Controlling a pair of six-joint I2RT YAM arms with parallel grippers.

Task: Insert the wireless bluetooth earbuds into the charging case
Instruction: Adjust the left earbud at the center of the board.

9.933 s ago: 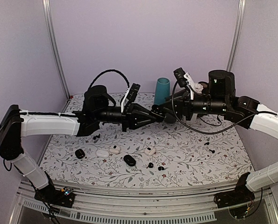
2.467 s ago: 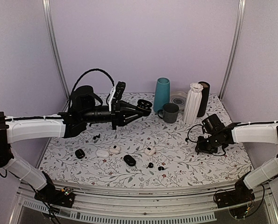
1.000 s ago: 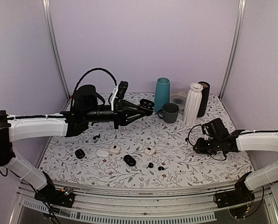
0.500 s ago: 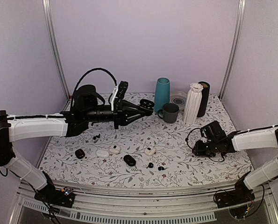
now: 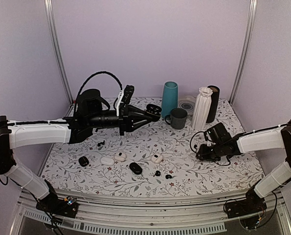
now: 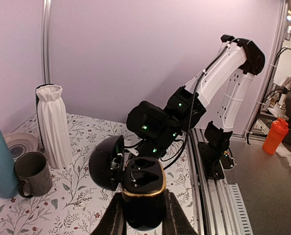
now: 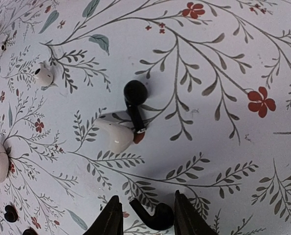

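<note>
My left gripper (image 6: 143, 205) is shut on the charging case (image 6: 144, 183), a black case with a gold rim. It holds the case up in the air with the lid (image 6: 106, 161) swung open to the left and both sockets empty. From above, the case (image 5: 153, 109) hangs over the back middle of the table. My right gripper (image 7: 147, 215) is low over the table at the right, open, and a black earbud (image 7: 155, 217) lies on the cloth between its fingers. Just beyond it, another black earbud (image 7: 134, 98) rests against a white earbud (image 7: 115, 136).
A teal cylinder (image 5: 169, 99), grey mug (image 5: 178, 118), white vase (image 5: 202, 108) and black cylinder (image 5: 214, 103) stand at the back. Black cases (image 5: 135, 168) (image 5: 83, 160), white cases (image 5: 107, 160) (image 5: 157, 158) and small black buds (image 5: 157, 173) (image 5: 168, 176) lie near the front.
My right gripper has slid a little left along the table, over the black earbud. The left arm holds the open case still; ten seconds ago both grippers met in mid-air.
</note>
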